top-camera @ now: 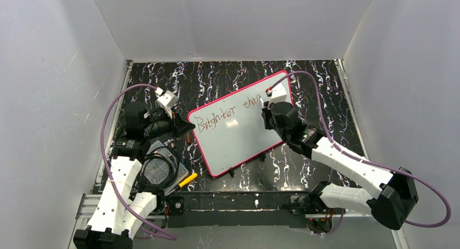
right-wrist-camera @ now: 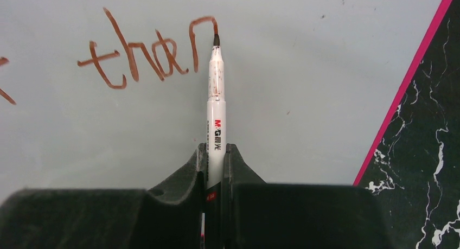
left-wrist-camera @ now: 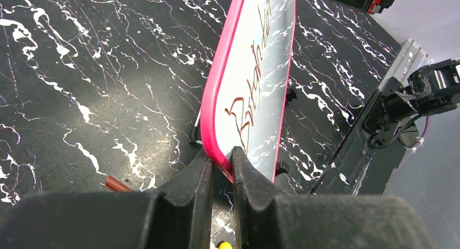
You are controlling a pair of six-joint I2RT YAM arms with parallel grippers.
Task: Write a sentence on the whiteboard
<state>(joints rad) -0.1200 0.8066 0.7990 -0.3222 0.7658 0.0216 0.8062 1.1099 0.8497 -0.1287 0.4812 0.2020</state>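
The whiteboard [top-camera: 238, 131] lies tilted on the dark marbled table, white face up, pink-red frame around it. The sentence [top-camera: 225, 115] on it reads "Brighter than" in reddish-brown, in one line. My left gripper [top-camera: 186, 128] is shut on the whiteboard's left corner; in the left wrist view the pink frame [left-wrist-camera: 217, 97] sits pinched at my gripper [left-wrist-camera: 221, 162]. My right gripper [top-camera: 267, 109] is shut on a white marker [right-wrist-camera: 216, 113]. The marker's tip touches the board at the end of the "n" of "than" [right-wrist-camera: 146, 51].
A brown marker cap [left-wrist-camera: 116, 184] lies on the table left of the board's corner. A clear plastic box with a yellow-tipped thing [top-camera: 187, 179] sits by the left arm's base. White walls stand on three sides. The table's front rail [top-camera: 238, 203] runs below the board.
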